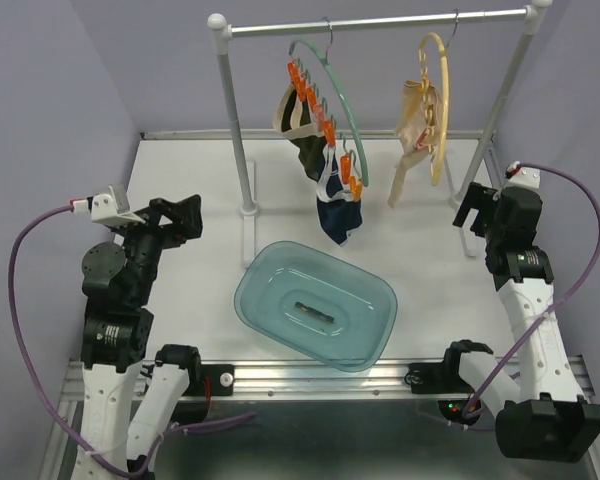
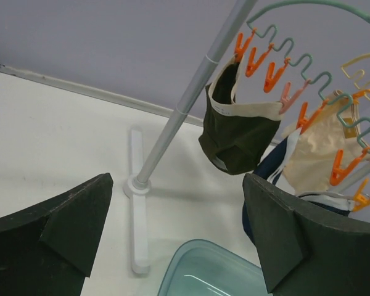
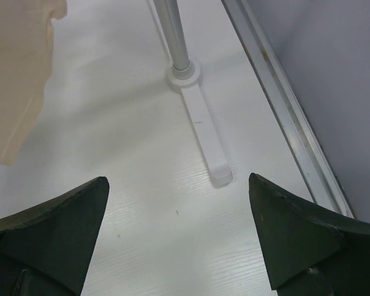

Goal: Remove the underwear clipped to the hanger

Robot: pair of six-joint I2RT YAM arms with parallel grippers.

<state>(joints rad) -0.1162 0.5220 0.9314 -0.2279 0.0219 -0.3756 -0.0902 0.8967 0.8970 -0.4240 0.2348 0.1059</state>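
So, nothing is off yet: the olive brief (image 1: 302, 150) and navy brief (image 1: 338, 215) hang clipped on the green hanger (image 1: 332, 80), the beige one (image 1: 412, 135) on the yellow hanger (image 1: 442, 100). Left jaws and right jaws are spread, empty. All three are left.

Plain lavender walls (image 1: 130, 60) closing in white tabletop (image 1: 195, 265) at left, top, right of frame; white garment rack (image 1: 380, 21) standing across upper centre; aluminium track (image 1: 310, 374) running along bottom edge; soft shadows falling
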